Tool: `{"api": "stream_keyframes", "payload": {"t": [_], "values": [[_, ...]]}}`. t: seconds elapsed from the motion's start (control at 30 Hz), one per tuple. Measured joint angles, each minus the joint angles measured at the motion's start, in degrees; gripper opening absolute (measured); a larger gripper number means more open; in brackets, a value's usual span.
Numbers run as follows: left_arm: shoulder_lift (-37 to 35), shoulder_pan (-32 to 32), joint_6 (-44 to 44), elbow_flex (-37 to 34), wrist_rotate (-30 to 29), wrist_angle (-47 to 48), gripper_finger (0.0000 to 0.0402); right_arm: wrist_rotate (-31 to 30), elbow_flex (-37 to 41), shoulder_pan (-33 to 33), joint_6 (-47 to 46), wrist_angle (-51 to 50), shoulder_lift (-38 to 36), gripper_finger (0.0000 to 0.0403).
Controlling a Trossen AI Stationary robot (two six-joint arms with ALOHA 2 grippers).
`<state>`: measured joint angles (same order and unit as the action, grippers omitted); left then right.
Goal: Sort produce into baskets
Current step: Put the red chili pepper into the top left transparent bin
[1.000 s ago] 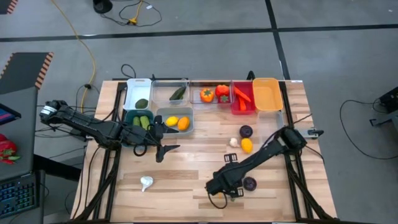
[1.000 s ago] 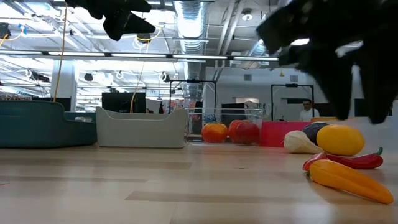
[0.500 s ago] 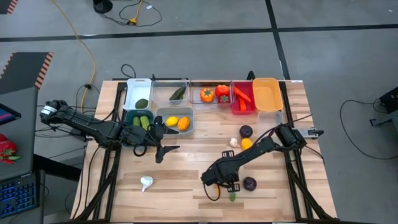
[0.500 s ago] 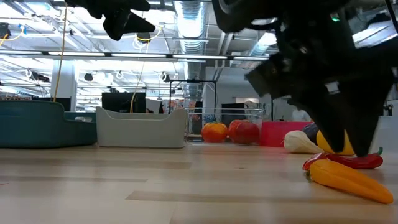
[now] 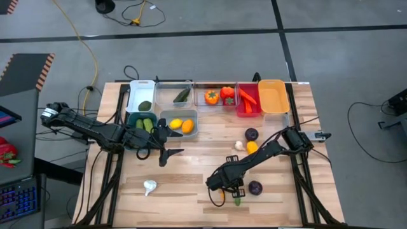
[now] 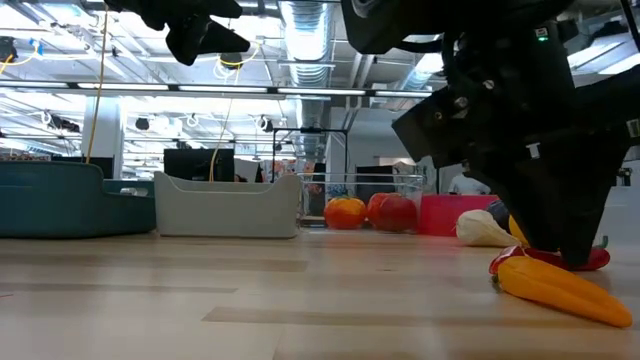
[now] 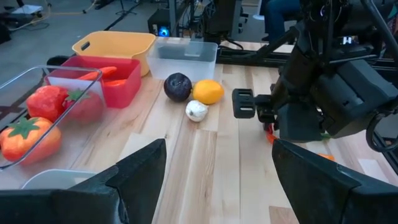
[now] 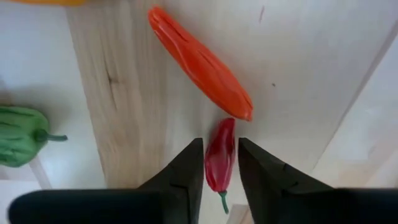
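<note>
Eight baskets (image 5: 193, 94) are sitting along the upper middle of the high view, holding cucumbers, lemons, peppers and carrots. A red chilli (image 8: 220, 157) is lying beside an orange carrot (image 8: 200, 62); white garlic (image 5: 149, 186) is resting lower left.
</note>
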<state>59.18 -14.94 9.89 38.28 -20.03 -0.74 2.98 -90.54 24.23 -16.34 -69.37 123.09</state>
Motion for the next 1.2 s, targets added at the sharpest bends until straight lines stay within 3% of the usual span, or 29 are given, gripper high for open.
{"api": "stream_keyframes", "payload": {"t": [0.47,0.7,0.97,1.07,1.2], "values": [[0.0,0.0,-0.02,0.0,-0.02,0.0,0.0279,0.15,-0.04,-0.55,0.32,0.2,0.0,0.0029],[0.0,0.0,-0.02,0.0,-0.02,0.01,0.0279,0.17,-0.7,-1.57,0.85,-3.05,-0.02,0.0029],[-0.98,-0.23,0.25,0.81,1.3,-0.17,0.0279,0.02,-7.8,-3.92,10.29,-10.24,-0.09,0.0028],[-2.22,-0.81,-0.79,1.81,1.36,-0.2,0.0279,-3.01,-12.37,-5.8,13.72,-12.86,-0.09,0.0027],[-4.47,-1.59,-3.91,2.08,1.38,0.03,0.0279,-11.77,-18.93,-8.92,19.22,-13.98,-0.13,0.0031]]}}
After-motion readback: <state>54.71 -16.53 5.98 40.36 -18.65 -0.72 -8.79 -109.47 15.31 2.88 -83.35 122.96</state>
